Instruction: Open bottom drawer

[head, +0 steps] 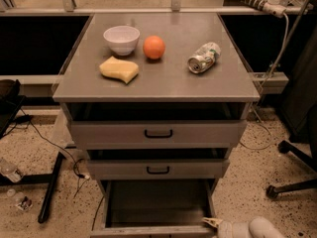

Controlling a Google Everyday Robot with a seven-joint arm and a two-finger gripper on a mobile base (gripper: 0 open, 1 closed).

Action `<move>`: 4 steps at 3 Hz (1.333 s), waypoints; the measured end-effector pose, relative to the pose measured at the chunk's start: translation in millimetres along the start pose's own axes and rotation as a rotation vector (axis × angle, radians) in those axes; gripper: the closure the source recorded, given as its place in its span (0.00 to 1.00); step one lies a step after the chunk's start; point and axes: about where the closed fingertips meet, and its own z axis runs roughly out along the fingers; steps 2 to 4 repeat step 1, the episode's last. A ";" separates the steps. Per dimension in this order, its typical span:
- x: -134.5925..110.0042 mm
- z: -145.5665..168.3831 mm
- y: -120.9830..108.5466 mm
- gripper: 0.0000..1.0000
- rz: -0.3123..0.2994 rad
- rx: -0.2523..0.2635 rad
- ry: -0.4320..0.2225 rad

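The bottom drawer (157,205), at the bottom centre of the frame, stands pulled well out, so I judge the opening nearly done. My gripper (213,223) sits at the right end of its front rim; whether it is clamped or loose I cannot tell. Next I'd let go and back away cleanly.

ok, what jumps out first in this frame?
The bottom drawer stands pulled well out at the foot of the grey cabinet, with the pincer at its front right corner. On the cabinet top sit a white bowl, an orange, a yellow sponge and a can lying on its side.
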 end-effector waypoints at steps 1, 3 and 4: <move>0.0 0.0 0.0 0.00 0.000 0.000 0.000; 0.0 0.0 0.0 0.00 0.000 0.000 0.000; 0.0 0.0 0.0 0.00 0.000 0.000 0.000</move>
